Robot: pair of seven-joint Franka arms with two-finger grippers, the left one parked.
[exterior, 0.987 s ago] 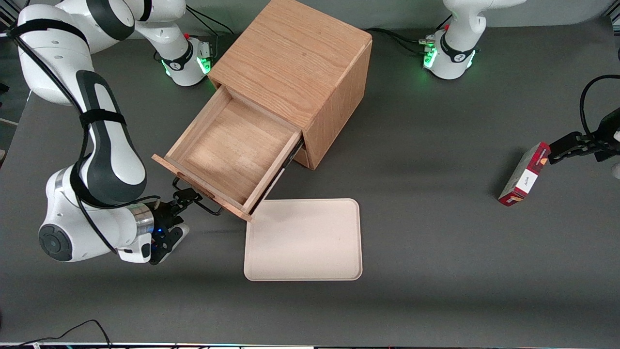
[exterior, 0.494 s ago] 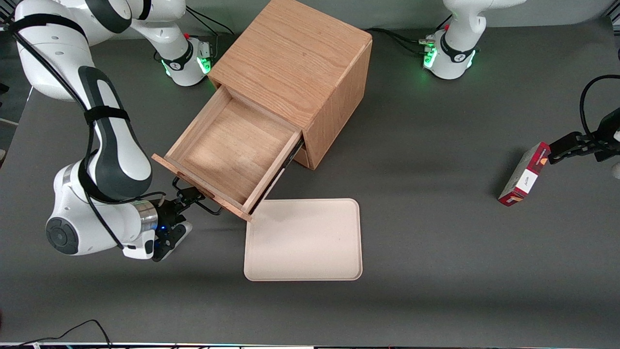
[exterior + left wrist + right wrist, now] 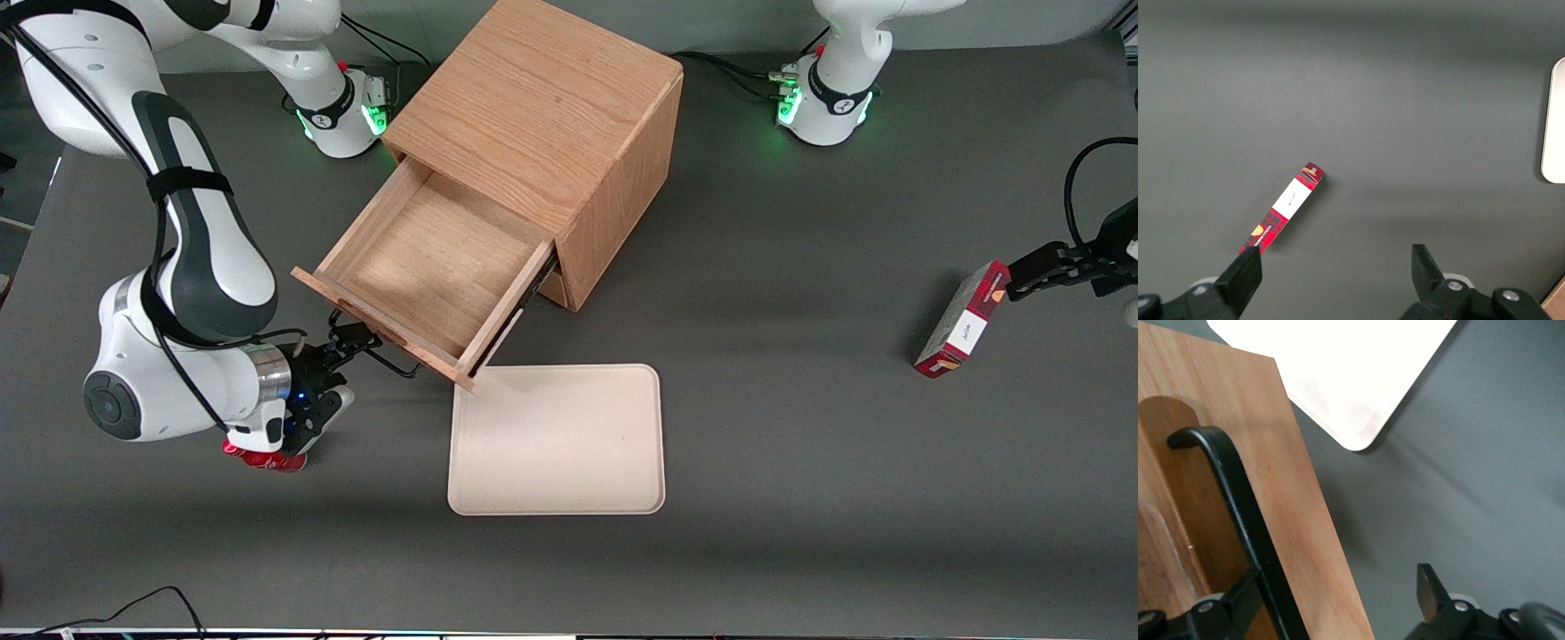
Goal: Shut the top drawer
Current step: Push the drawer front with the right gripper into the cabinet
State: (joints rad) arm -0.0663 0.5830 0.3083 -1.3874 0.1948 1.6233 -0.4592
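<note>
Front view: jaws [image 3: 348,345] at top drawer [image 3: 427,276] handle (grey tabletop [image 3: 800,427]).

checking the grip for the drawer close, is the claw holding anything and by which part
Nothing is clamped. The claw is open in front of the top drawer, with its black handle between the spread fingers.

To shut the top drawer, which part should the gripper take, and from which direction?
Judging by its pose, take the top drawer by its black bar handle, which stands off the front panel. Come from in front of the drawer, where the gripper is, fingers either side of the bar.
</note>
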